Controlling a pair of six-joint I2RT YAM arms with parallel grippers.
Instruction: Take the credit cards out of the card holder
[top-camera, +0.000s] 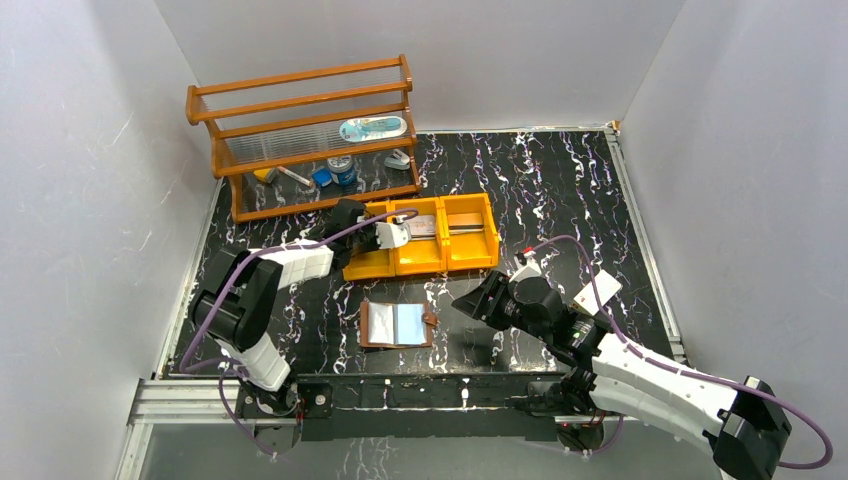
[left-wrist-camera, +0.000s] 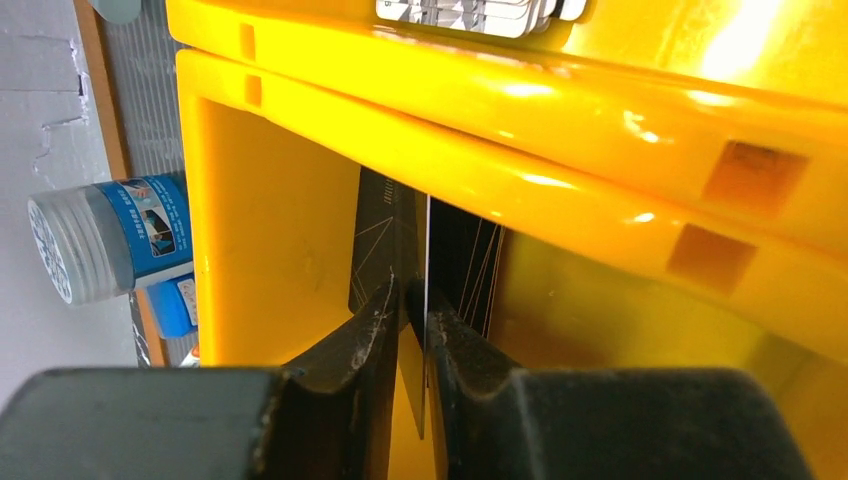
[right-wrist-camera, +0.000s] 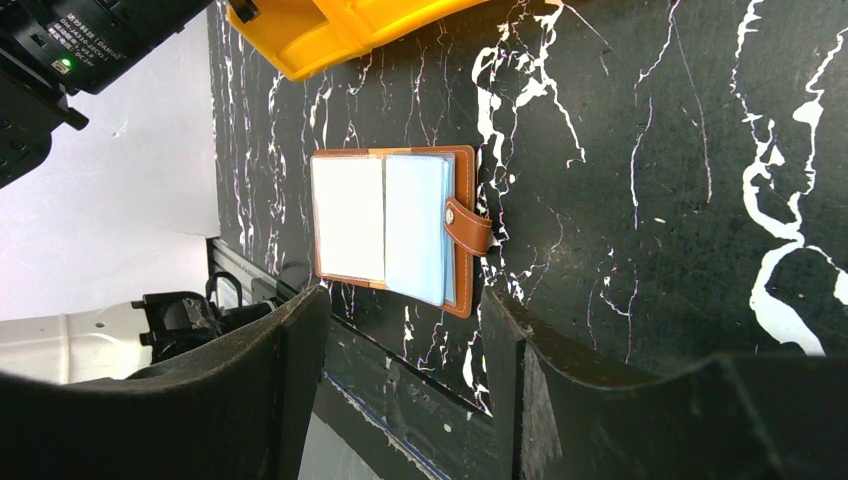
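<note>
The brown card holder (top-camera: 398, 324) lies open near the table's front edge. In the right wrist view the card holder (right-wrist-camera: 390, 228) shows a white sleeve, a pale blue sleeve and its snap tab. My right gripper (top-camera: 468, 300) hovers just right of it, and the wide gap of the right gripper (right-wrist-camera: 405, 300) holds nothing. My left gripper (top-camera: 385, 235) reaches into the left compartment of the orange tray (top-camera: 420, 268). A thin credit card (left-wrist-camera: 427, 240) stands edge-on between the tips of the left gripper (left-wrist-camera: 415, 290). It rests against the right finger, with a narrow gap on its left side.
A wooden shelf (top-camera: 300, 140) with bottles and small items stands at the back left. A blue-labelled bottle (left-wrist-camera: 110, 245) lies beyond the tray wall (left-wrist-camera: 500, 110). Flat grey items (top-camera: 425, 227) lie in the tray's middle and right compartments. A metal rail runs along the front edge.
</note>
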